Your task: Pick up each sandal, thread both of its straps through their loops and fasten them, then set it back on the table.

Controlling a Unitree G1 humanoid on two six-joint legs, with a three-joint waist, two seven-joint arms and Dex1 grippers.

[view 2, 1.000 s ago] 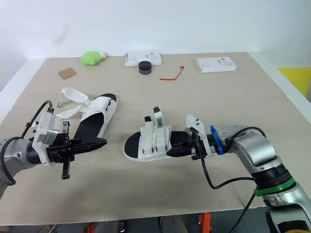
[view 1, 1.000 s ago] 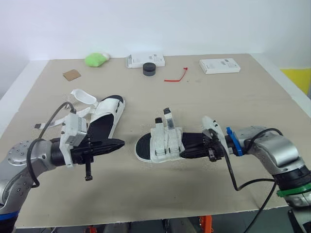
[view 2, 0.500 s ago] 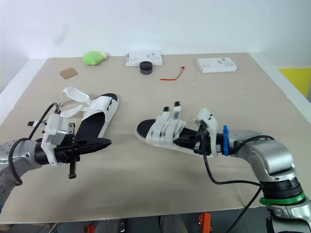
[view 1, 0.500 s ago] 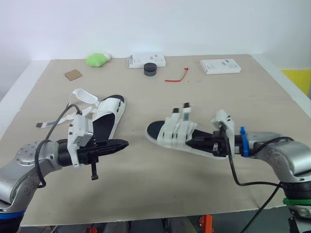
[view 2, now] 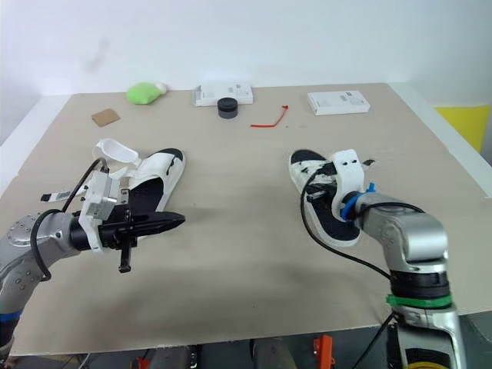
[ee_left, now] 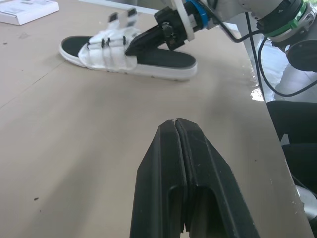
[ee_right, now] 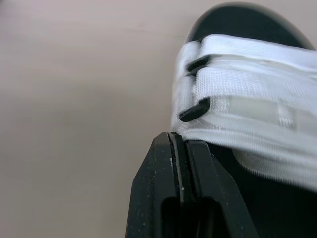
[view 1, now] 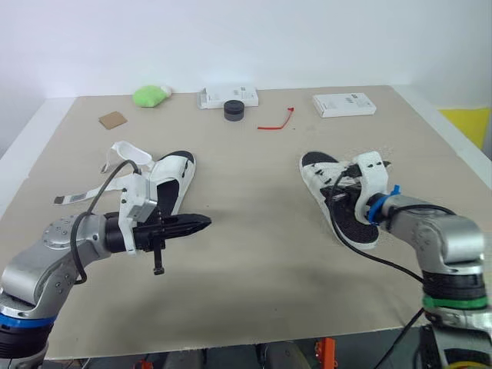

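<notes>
White unfastened sandal (view 1: 165,192) is laid on table (view 1: 269,254) approx. 11 o'clock of left hand (view 1: 204,224) (closed, empty), axis 1–7 o'clock, nearer that arm. Right hand (ee_left: 133,47), closed, is set against fastened sandal (ee_left: 106,49).

1. Plain white wall (view 1: 246,38) behind, evenly lit.
2. Worktop (view 1: 254,261): tan board, white border along both sides.
3. Yellow patch (view 1: 470,123) past the right edge.
4. Orange fitting (view 1: 326,352) under the front edge.
</notes>
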